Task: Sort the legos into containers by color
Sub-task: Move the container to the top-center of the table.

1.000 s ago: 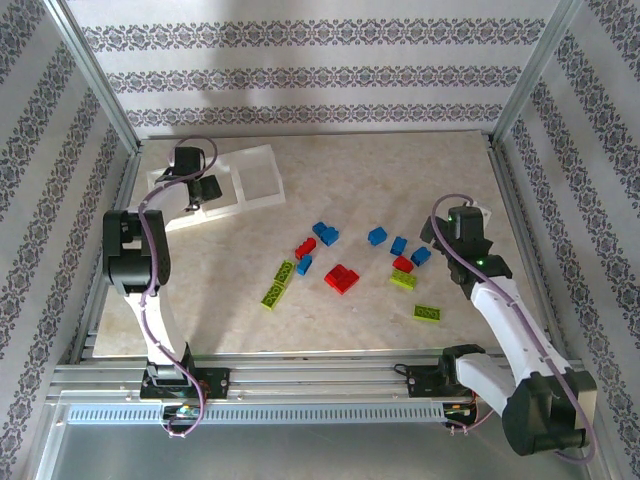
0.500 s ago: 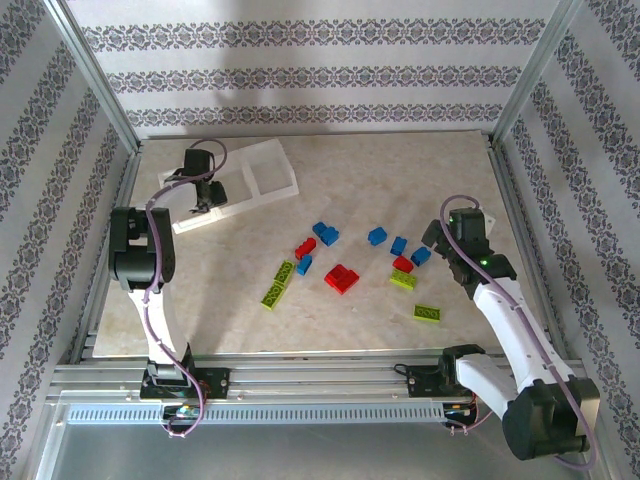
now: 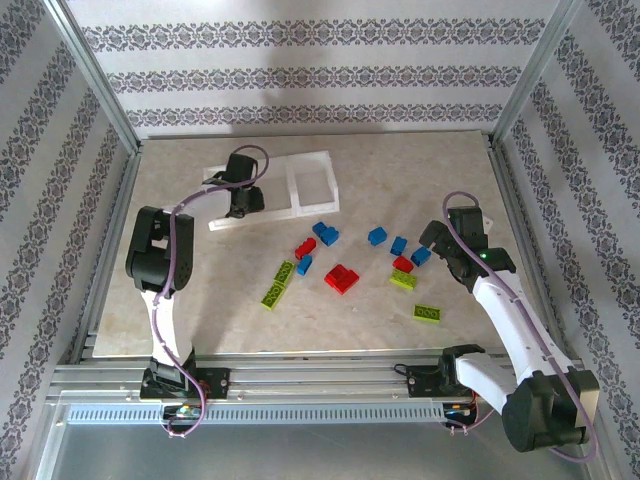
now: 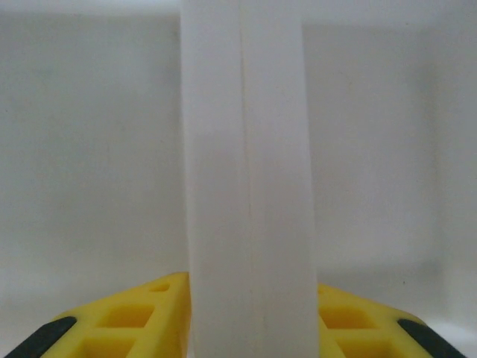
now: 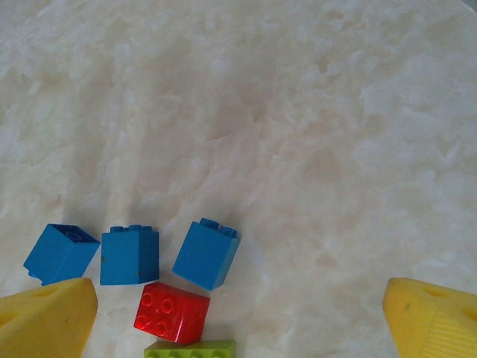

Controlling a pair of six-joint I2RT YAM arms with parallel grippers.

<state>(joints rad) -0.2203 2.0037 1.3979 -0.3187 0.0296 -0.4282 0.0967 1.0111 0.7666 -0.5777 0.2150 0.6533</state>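
Lying loose on the table (image 3: 200, 300), the legos (image 3: 342, 278) were scattered across the middle, blue ones toward the far side, a red block at the centre and green plates nearer me. The tray (image 3: 308, 157) sat far and left of them, its right end close to the farthest blue brick. My left claw (image 3: 243, 203) pinched an upright wall of the tray, with one of my yellow fingers (image 4: 141, 321) on each side. My right claw (image 3: 432, 240) hung spread wide over the right-hand cluster, where three blue cubes (image 5: 128, 255), a red brick (image 5: 171, 312) and a green plate (image 5: 190, 349) lay close together.
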